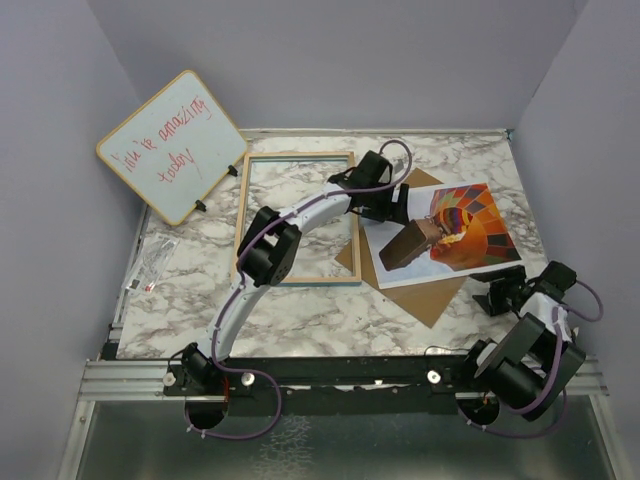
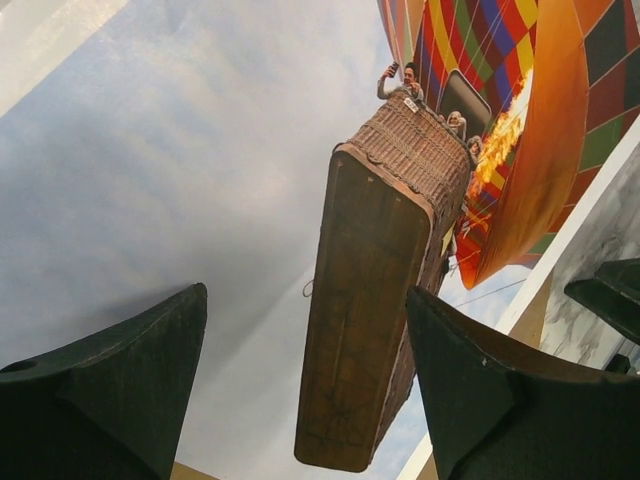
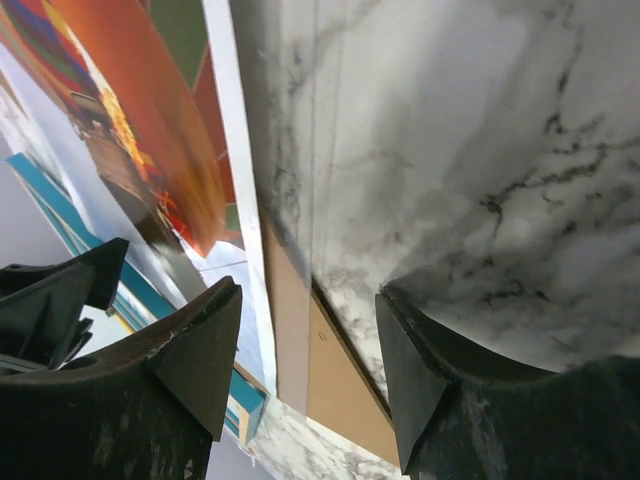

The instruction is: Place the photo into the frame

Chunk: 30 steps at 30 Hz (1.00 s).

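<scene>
The photo (image 1: 455,225), a colourful hot-air balloon print, lies face up on the brown backing board (image 1: 425,290) right of centre. The frame (image 1: 300,156) lies flat to its left, pale wood side up, with marble showing through its opening. My left gripper (image 1: 392,208) is open and empty over the photo's left part. In the left wrist view the photo (image 2: 180,180) fills the space between the spread fingers (image 2: 110,390). My right gripper (image 1: 503,290) is open and empty, low over the table by the photo's near right corner. In its wrist view the photo (image 3: 150,120), board (image 3: 335,375) and frame's blue edge (image 3: 150,292) show.
A round-cornered whiteboard (image 1: 172,145) with red handwriting leans at the back left. A small clear packet (image 1: 150,265) lies by the table's left edge. Grey walls close in the left, back and right. A metal rail (image 1: 330,375) runs along the near edge.
</scene>
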### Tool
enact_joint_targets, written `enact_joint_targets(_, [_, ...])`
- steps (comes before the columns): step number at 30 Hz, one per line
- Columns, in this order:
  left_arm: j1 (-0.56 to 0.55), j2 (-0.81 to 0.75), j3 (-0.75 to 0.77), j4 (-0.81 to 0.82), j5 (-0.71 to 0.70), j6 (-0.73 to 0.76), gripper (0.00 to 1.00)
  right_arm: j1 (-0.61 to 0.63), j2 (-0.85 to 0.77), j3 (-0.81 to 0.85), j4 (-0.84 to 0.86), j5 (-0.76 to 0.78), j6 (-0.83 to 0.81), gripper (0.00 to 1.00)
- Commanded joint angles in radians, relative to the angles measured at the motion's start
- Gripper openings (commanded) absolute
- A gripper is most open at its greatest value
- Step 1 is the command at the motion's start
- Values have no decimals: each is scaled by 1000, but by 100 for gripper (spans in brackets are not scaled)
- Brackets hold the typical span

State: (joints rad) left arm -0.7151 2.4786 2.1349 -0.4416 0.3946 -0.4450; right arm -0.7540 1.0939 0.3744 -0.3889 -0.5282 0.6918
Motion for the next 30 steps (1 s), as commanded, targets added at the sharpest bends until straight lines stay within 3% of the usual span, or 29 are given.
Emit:
enact_joint_targets(1, [-27,-24,-20,34,23,0,80,-2,37,-36,152,-12,14,60])
enact_joint_targets(11, [-30,26,-64,37,-55,2,71,-2,109,-128,393,-34,24,56])
enact_joint_targets(15, [-30,48,-102,-10,-96,31,60,-2,128,-192,586,-169,58,52])
enact_joint_targets(20, [-30,97,-107,-96,-125,47,56,-2,26,-270,816,-296,169,50])
enact_joint_targets(30, [-30,134,-69,-142,-154,35,56,-2,-150,-274,788,-331,145,31])
